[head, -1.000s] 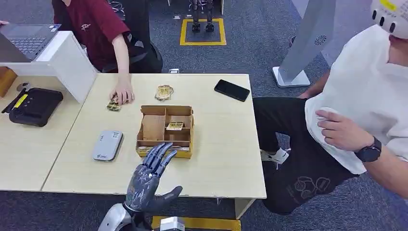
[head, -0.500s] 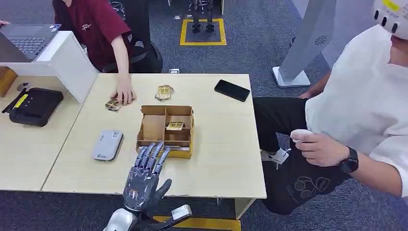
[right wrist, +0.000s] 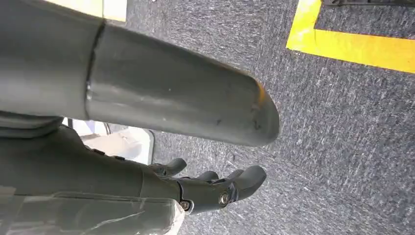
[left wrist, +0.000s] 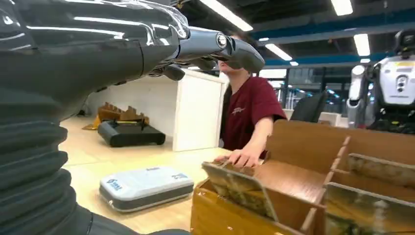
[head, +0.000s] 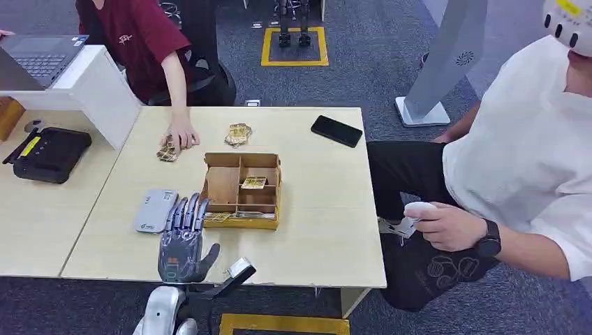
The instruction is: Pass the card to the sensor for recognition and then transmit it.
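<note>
Robot's left hand (head: 183,241) hovers empty, fingers spread, w/ card (head: 218,217) leaning in near-left slot of cardboard box (head: 274,190) on table; thin, light, stiff, prob. slick—best pinched at exposed top edge.

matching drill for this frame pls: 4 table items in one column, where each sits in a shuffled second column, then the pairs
1. black phone
2. grey sensor
3. cardboard box
4. left hand

A. middle of the table
B. far right corner of the table
C. near edge, fingers spread between sensor and box
D. flat on the table, left of the box

Pairs: 1-B, 2-D, 3-A, 4-C
</note>
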`<state>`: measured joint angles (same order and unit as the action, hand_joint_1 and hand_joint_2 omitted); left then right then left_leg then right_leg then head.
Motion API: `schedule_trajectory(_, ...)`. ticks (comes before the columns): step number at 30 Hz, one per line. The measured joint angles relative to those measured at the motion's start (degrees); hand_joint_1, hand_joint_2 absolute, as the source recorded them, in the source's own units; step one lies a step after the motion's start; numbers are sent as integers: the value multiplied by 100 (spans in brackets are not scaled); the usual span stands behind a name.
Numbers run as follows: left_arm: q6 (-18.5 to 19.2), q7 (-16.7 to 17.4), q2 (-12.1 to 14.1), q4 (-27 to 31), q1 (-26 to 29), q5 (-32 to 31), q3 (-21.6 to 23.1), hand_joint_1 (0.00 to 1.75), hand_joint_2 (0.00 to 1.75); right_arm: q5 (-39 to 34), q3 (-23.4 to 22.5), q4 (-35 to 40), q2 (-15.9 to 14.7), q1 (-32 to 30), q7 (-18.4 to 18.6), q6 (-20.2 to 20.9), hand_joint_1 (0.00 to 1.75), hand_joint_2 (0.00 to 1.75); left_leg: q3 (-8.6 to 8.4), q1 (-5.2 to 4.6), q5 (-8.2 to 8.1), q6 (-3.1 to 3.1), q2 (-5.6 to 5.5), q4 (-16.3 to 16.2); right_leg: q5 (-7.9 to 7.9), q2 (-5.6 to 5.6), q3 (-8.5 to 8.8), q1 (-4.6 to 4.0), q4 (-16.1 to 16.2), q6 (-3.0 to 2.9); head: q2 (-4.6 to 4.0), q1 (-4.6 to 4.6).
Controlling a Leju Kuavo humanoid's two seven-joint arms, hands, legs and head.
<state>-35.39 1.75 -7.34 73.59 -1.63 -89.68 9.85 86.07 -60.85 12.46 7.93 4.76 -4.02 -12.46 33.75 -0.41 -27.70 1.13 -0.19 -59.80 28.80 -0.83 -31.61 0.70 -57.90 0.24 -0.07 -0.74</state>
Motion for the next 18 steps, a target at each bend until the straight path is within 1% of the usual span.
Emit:
schedule_trajectory(5,-9,133,-37,-347,-183,-2,-292,0,175,50,15,0,0,9,-22,7,0,0,0,0,0,0,0,0,0,0,0,0,0,0,0,0)
schedule_trajectory(8,-13,133,-50,-515,-239,-2,-428,0,175,68,22,0,0,16,-44,7,0,0,0,0,0,0,0,0,0,0,0,0,0,0,2,0)
schedule_trajectory(13,-96,188,-52,-765,-314,-2,-579,0,175,85,26,0,0,16,-17,7,0,0,0,0,0,0,0,0,0,0,-1,0,0,0,0,0)
schedule_trajectory(18,-103,188,-57,-931,-375,-2,-638,0,175,85,26,0,0,17,-15,9,0,0,0,0,0,0,0,0,0,0,0,0,0,0,2,0)
